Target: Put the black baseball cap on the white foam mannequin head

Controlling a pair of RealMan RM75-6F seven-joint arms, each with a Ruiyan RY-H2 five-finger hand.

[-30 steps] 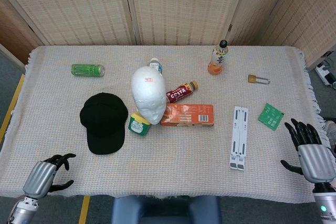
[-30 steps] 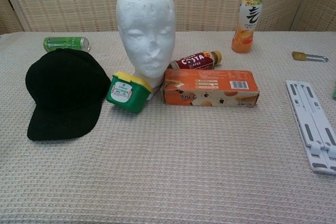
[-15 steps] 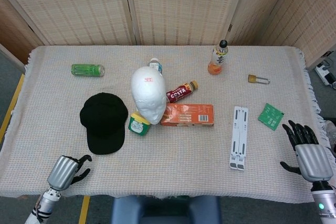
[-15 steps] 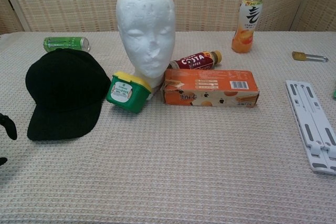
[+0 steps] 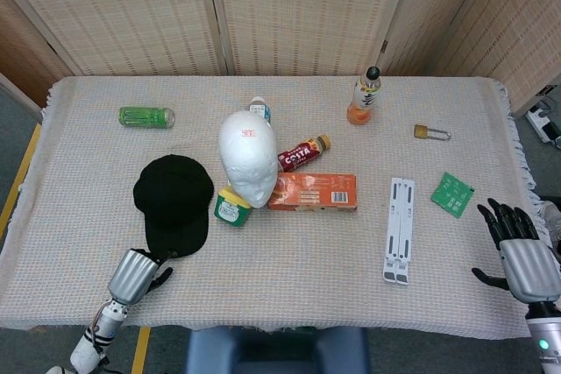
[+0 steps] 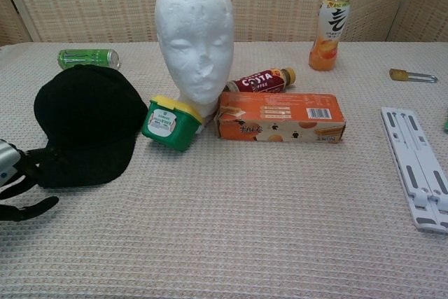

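Note:
The black baseball cap (image 5: 173, 203) lies flat on the table, brim toward the near edge, left of the white foam mannequin head (image 5: 248, 164). In the chest view the cap (image 6: 87, 124) sits left of the upright mannequin head (image 6: 194, 40), whose crown is bare. My left hand (image 5: 138, 275) is at the cap's brim, its dark fingers (image 6: 31, 166) spread and reaching the brim's near-left corner, with the thumb lower and apart; nothing is held. My right hand (image 5: 524, 260) hovers open at the table's near right edge, far from the cap.
A green tub with a yellow lid (image 6: 166, 122) and an orange box (image 6: 280, 117) lean against the mannequin's base. Behind it lie a Costa bottle (image 5: 302, 153), a green can (image 5: 146, 116) and an orange drink bottle (image 5: 364, 96). A white stand (image 5: 400, 229), green board (image 5: 453, 194) and padlock (image 5: 431, 132) lie right.
My left hand has moved down and right from the table's near-left corner to the cap's brim, entering the chest view. The right hand shifted slightly. The cap has not moved.

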